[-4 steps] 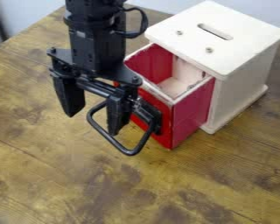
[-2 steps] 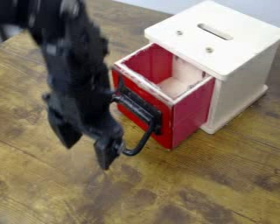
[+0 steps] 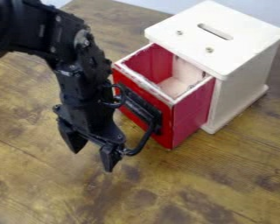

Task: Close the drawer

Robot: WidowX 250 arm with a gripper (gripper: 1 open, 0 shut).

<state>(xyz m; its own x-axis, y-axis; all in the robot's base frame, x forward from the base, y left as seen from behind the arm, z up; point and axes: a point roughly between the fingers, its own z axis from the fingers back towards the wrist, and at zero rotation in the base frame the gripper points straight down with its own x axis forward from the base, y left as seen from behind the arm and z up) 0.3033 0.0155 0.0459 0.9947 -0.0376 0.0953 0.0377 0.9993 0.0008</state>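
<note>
Red and pulled well out, the drawer juts from the front of the cream-white cabinet, its red inner side wall and pale wood floor showing from above. In the camera view, the robot arm stands on the outer side of the flat red front, beside the black loop handle. The jaws are spread, tips pointing down with a gap between them, and I see nothing gripped. The arm overlaps the near end of the handle, so whether they touch I cannot tell.

I judge the step in hand to be lining up for the push; the closing itself has yet to be done. The next move calls for contact on the front, near its middle, then a steady push straight toward the cabinet. Pushing off to one side could make the drawer bind or turn the cabinet on the tabletop. The protruding handle is the likeliest nuisance: a finger might catch in its loop or slide off it, so meeting it squarely or keeping clear matters.

Around these, the cabinet's lid carries a dark slot and two small screws, one of them the screw nearer the drawer. Nothing visible inside the drawer looks likely to block its way in.
</note>
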